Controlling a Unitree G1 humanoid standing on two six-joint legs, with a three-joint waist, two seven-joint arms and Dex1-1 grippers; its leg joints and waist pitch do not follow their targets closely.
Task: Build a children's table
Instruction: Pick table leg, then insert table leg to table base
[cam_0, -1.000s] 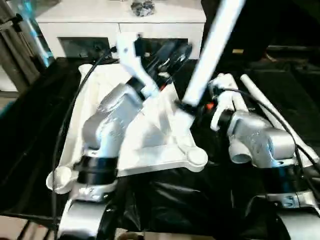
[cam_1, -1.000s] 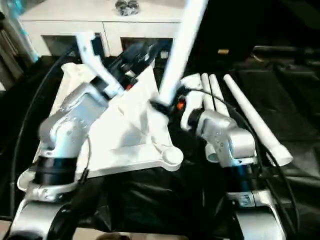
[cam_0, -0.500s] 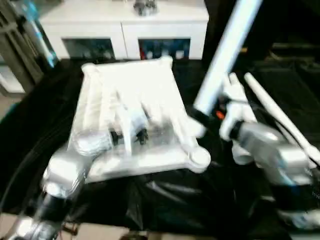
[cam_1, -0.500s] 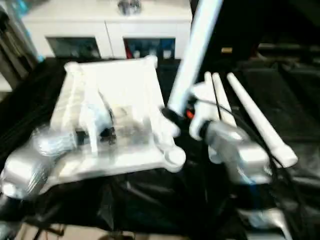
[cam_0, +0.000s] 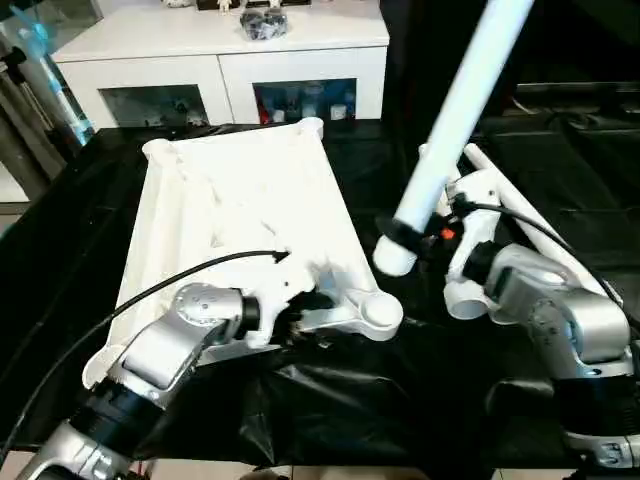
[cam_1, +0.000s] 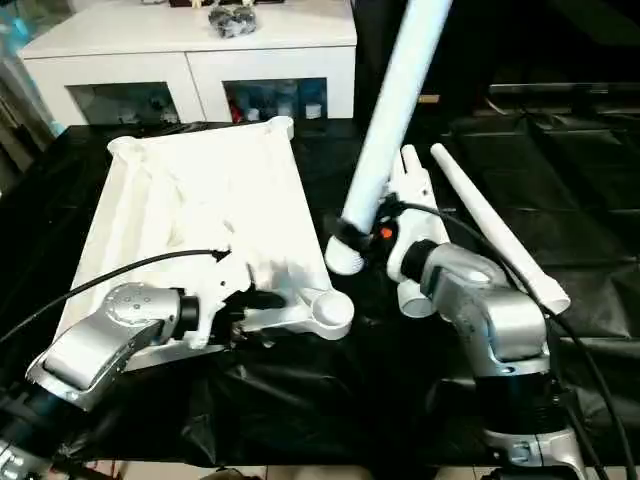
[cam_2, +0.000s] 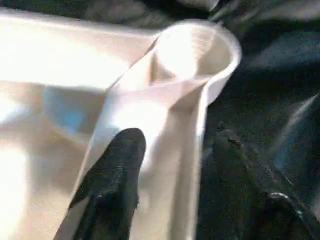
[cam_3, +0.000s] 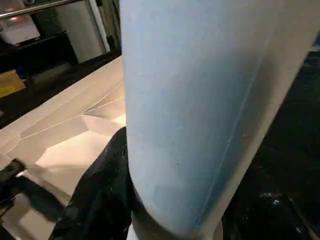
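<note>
The white tabletop lies underside up on black cloth. My left gripper is at its near edge, beside the near right corner socket. In the left wrist view this gripper stands open astride the rim wall: one black finger rests inside on the white plastic, the other hangs outside over the cloth. My right gripper is shut on a white leg that tilts steeply up, its lower end hovering just right of that socket. One black finger presses against the leg.
More white legs lie on the black cloth to the right, behind my right arm. A white cabinet with glass doors stands behind the table. A black cable runs across the tabletop to my left wrist.
My left arm has swung down from above the tabletop to its near edge, beside the corner socket. The right gripper still holds the tilted leg. The camera has shifted.
</note>
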